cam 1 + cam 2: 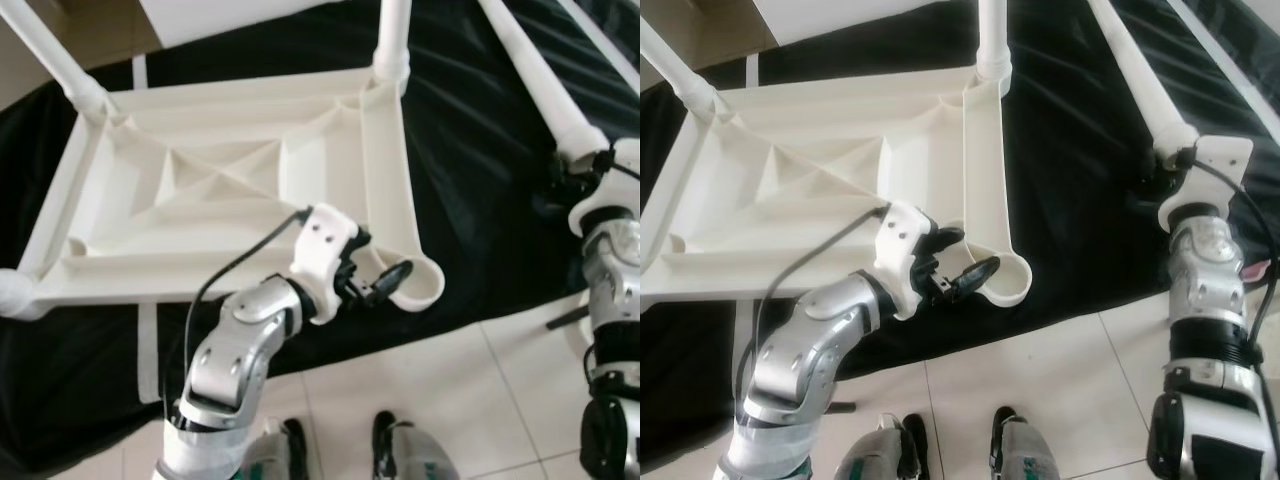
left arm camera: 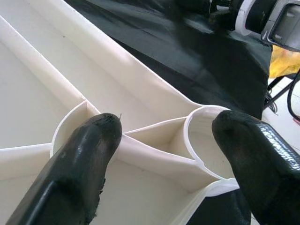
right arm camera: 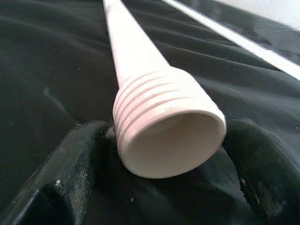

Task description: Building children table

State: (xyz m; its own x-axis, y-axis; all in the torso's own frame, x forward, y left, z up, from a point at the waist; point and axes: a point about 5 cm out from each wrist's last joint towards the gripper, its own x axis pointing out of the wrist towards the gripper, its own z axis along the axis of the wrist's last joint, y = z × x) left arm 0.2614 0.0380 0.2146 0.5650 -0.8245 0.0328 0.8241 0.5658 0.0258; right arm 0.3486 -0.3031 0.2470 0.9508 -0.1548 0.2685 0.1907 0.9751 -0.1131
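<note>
Two head cameras are looking steeply down, side by side, from above the robot's chest. Both are sharing the upturned white plastic tabletop (image 1: 230, 190) lying on a black cloth (image 1: 480, 150) and the pale tiled floor (image 1: 440, 390), slightly offset from each other. The left wrist camera is looking along its tool (image 2: 164, 154), very close to the tabletop's round empty corner socket (image 2: 206, 140). The right wrist camera is looking along its tool (image 3: 159, 173), nearly touching the threaded end of a white plastic leg (image 3: 164, 122).
</note>
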